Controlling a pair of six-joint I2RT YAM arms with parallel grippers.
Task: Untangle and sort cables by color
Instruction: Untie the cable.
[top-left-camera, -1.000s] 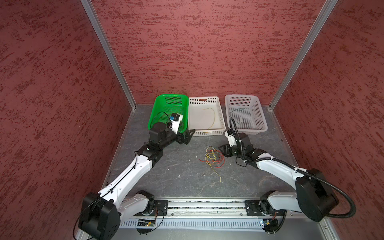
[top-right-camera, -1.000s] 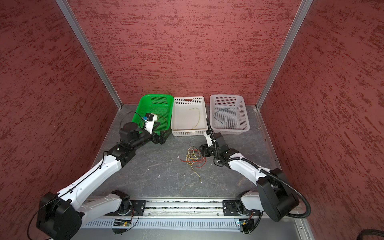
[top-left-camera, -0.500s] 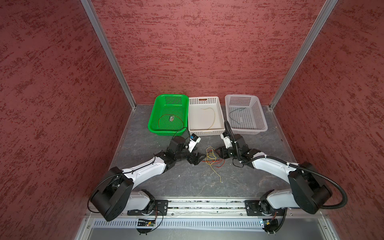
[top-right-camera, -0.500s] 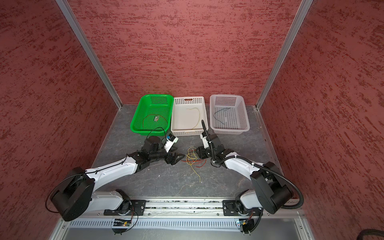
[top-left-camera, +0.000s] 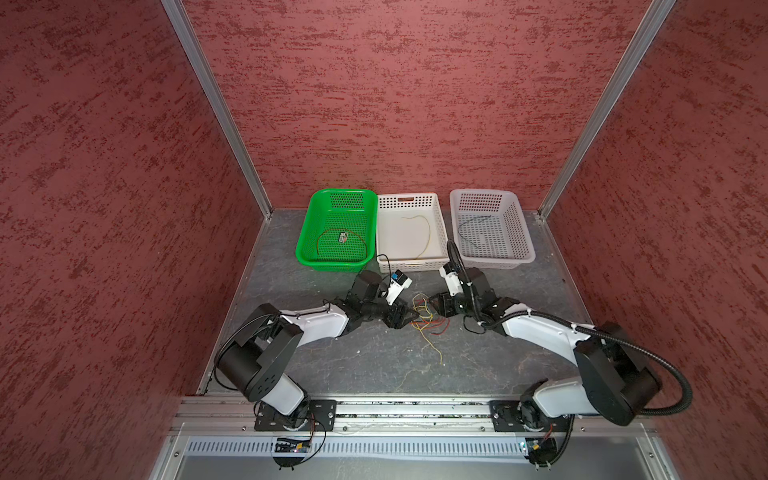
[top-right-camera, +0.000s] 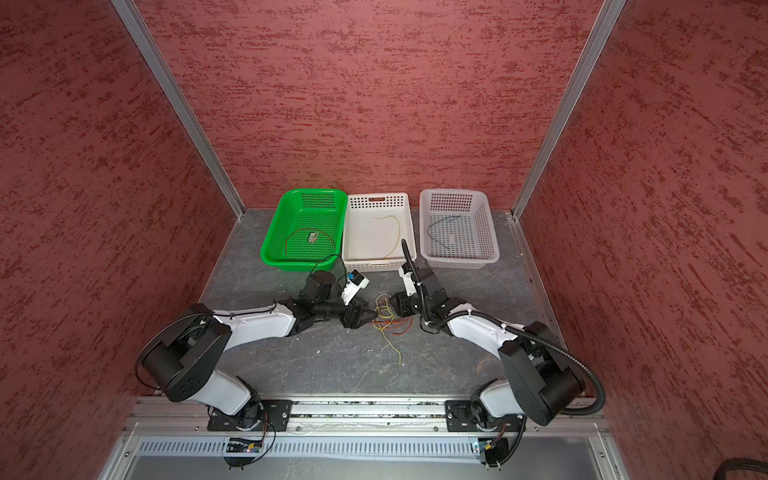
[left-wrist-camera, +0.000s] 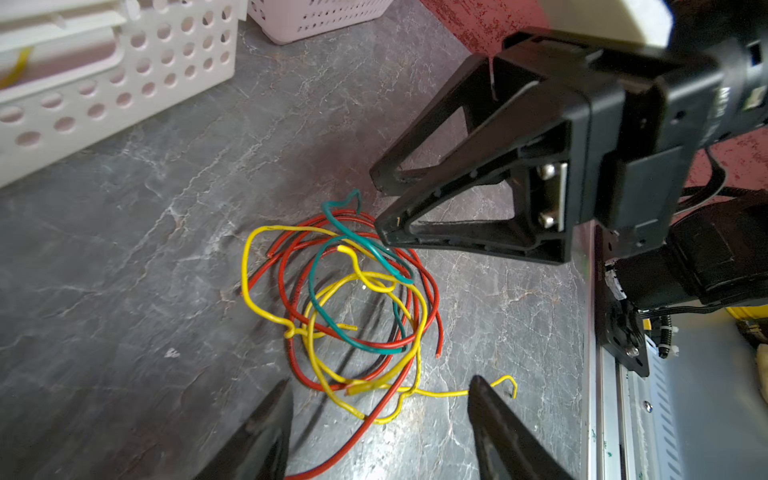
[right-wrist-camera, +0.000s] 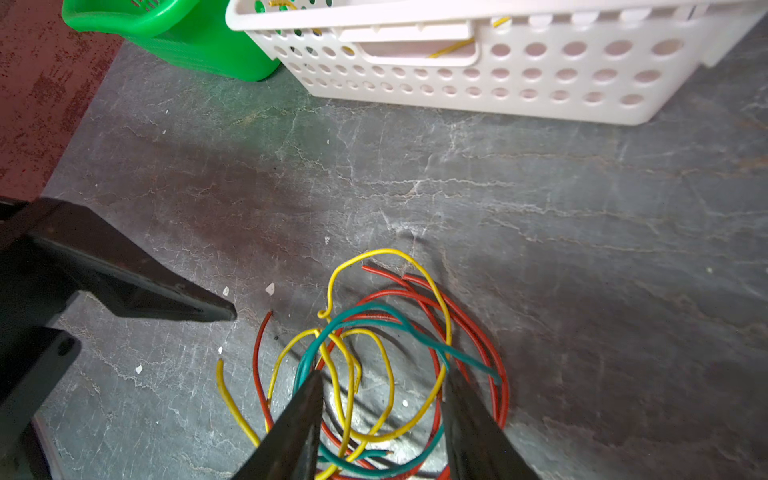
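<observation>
The cables (left-wrist-camera: 345, 299) lie in a loose tangle of red, yellow and blue-green loops on the table (top-left-camera: 374, 365), right between our two grippers. In the left wrist view the left gripper (left-wrist-camera: 380, 380) has its jaws spread wide. Its two fingers stand to either side of the near edge of the tangle, clamped on nothing, and a thin yellow end runs past one fingertip (left-wrist-camera: 478, 384). Across the pile the right gripper (left-wrist-camera: 378, 205) points back at us with its jaws apart, the lower tip hanging over a blue-green strand. In the right wrist view the right gripper (right-wrist-camera: 383, 374) hangs low over the loops, and yellow, red and blue-green strands pass through the gap between its fingers. We see no strand pinched there. Both top views show the two grippers (top-left-camera: 401, 318) (top-left-camera: 436, 303) facing each other tip to tip, with the tangle between and just below them (top-right-camera: 384, 318). One yellow strand trails out of the pile towards the arms' bases.

Beyond the grippers, against the back wall, three baskets stand in a row. Behind the left gripper sits the green basket (top-left-camera: 305, 249) with a red cable (top-left-camera: 343, 231) curled inside. Next to it is the white basket (top-left-camera: 407, 262), holding a yellow cable (top-left-camera: 429, 235). Behind the right gripper is the pale basket (top-left-camera: 523, 232) with a dark cable (top-left-camera: 461, 226) — its colour is too faint to name from here.
</observation>
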